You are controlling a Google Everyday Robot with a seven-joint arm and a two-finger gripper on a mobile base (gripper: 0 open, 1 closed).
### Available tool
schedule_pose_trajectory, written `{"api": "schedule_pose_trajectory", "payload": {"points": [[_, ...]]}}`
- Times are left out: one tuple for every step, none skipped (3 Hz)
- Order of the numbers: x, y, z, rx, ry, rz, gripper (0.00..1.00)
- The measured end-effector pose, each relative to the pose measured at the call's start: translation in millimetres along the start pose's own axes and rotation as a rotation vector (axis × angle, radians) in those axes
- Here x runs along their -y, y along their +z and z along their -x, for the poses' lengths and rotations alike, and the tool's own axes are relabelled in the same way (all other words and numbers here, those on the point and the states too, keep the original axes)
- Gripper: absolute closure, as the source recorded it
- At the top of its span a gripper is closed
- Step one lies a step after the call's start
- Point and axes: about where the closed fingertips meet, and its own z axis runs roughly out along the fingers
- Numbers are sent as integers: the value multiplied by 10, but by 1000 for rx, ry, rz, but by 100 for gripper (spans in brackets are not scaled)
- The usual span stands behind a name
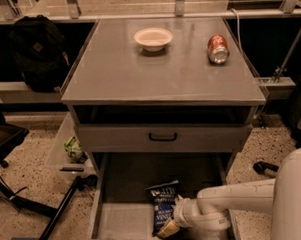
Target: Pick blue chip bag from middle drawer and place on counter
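Reaching into the shallow grey middle drawer (122, 221), the gripper (168, 229) sat at the near end of the navy crinkly chip bag (163, 204); whether it held was unclear. A sure grasp, then a lift to the matte grey counter (138, 72), seemed next.

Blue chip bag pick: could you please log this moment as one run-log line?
gripper: in middle drawer, at near end of blue chip bag | bag: lying in drawer | counter: bag not yet there
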Motion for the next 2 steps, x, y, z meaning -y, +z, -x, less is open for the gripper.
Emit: {"api": "schedule_pose_trajectory", "payload": {"points": [[0,0,0,0,0,0,41],[0,0,0,0,0,0,64]]}}
